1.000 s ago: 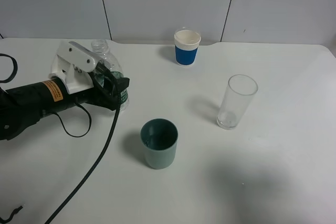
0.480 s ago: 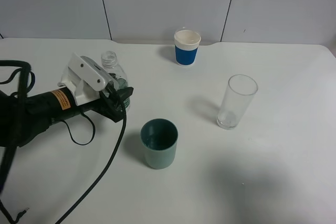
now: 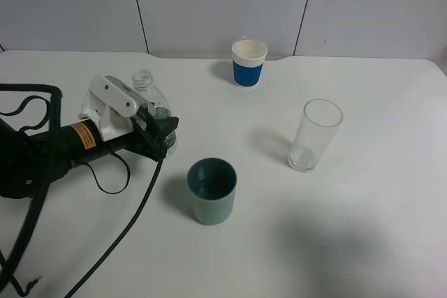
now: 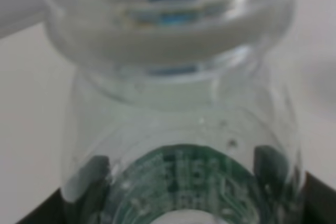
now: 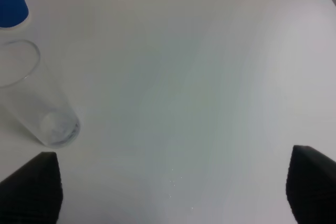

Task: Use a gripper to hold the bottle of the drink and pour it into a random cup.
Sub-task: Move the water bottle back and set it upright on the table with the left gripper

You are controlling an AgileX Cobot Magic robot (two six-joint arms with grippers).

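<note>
**Left gripper clamped on the drink bottle, teal cup waiting below it in frame**

In the exterior high view the left arm [image 3: 49, 155] lies low across the left side of the frame, reaching in from the left edge and angled slightly upward toward the centre. Its thick black forearm carries an orange label [image 3: 84, 135], and a white bracket [image 3: 112, 102] sits on top near the wrist. A black cable [image 3: 126, 221] loops off the arm and trails to the lower left corner. The left gripper [image 3: 159, 132] is closed around the bottle of the drink [image 3: 148, 88], gripping it at the dark green label; the bottle stands roughly upright, its open, capless mouth showing just above the bracket.

The teal cup [image 3: 211, 190] stands in the lower centre of the frame, near the gripper but apart from it. A blue-and-white paper cup [image 3: 249, 63] sits at the upper centre by the back edge of the white table [image 3: 363, 228], and a tall clear glass [image 3: 316, 135] stands at centre right.

Most of the bottle's body is hidden behind the gripper and bracket, so whether its base touches the table cannot be told. The left wrist view is filled by the blurred bottle neck and shoulder [image 4: 173, 77], with the fingers [image 4: 31, 216] only dark wedges at the bottom corners.

The right arm is out of the high view. In its wrist view the right gripper [image 5: 173, 192] holds nothing, its two dark fingertips [image 5: 31, 187] spread wide at the bottom corners, cut off by the frame, over bare table.
</note>
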